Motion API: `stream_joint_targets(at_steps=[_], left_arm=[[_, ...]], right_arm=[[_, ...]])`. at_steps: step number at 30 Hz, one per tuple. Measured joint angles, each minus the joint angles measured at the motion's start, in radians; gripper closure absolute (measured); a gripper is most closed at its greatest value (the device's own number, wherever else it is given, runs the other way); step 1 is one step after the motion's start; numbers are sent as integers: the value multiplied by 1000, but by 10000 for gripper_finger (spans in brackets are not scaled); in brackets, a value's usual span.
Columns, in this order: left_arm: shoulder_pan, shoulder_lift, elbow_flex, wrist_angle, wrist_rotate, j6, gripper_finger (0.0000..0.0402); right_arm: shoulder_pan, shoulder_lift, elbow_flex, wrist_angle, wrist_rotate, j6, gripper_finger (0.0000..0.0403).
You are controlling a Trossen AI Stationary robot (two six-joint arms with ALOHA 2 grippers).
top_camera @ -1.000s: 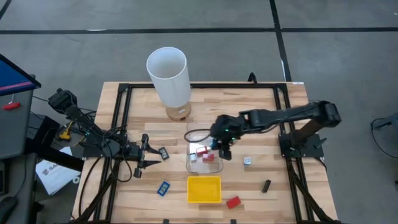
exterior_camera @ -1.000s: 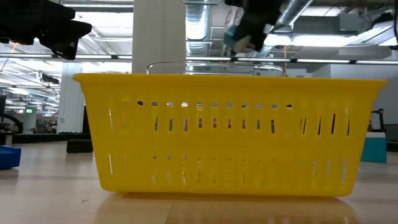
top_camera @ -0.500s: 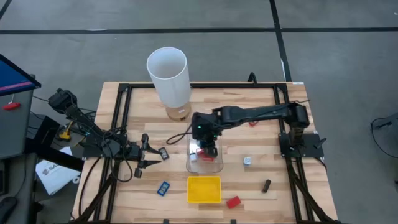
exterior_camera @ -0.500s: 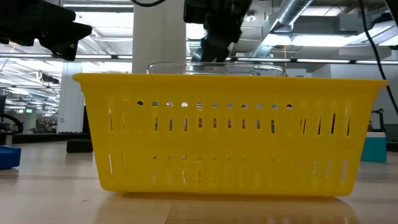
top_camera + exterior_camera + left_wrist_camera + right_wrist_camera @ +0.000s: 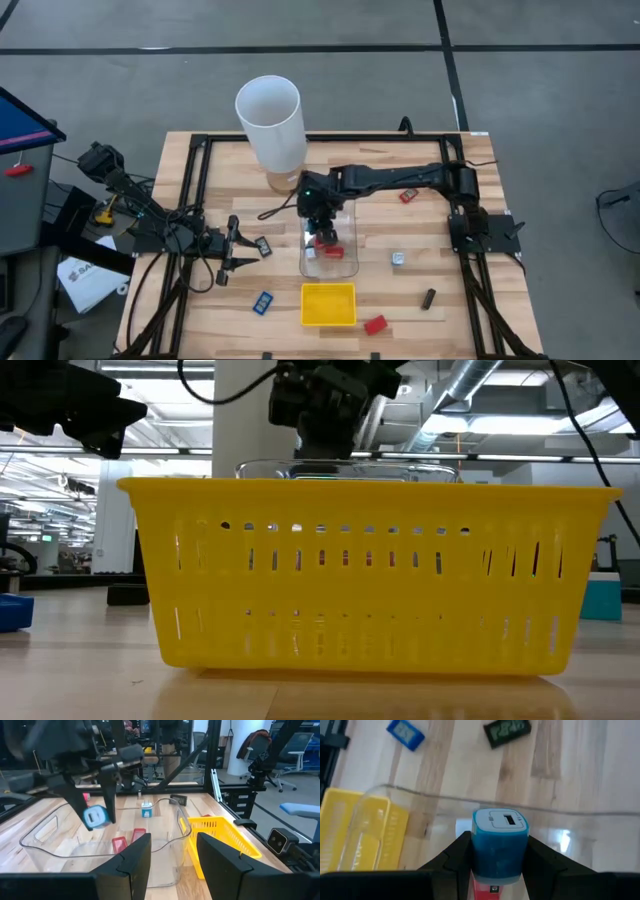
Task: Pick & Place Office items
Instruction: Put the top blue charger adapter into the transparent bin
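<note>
While right end effector (image 5: 492, 852) hangs over clear bin (image 5: 345, 268), fingers pinch blue block (image 5: 499, 843) by flat sides. Looks light, rigid, smooth plastic; side grip suits it. Left end effector (image 5: 172, 852) waits apart at desk's left, fingers spread, empty.

clear bin (image 5: 305, 262): open-topped | white cylinder (image 5: 272, 122): close behind | yellow tray (image 5: 328, 304): in front
</note>
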Motion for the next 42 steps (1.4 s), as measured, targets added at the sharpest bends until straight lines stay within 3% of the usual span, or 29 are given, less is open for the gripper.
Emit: stream_joint_targets(at_steps=[39, 42], left_arm=[[0, 0, -1, -16, -1, -10, 247], [0, 0, -1, -16, 0, -10, 247]], right_arm=[[-4, 78, -13, 32, 1, -2, 278], [-2, 78, -13, 32, 1, 0, 257]])
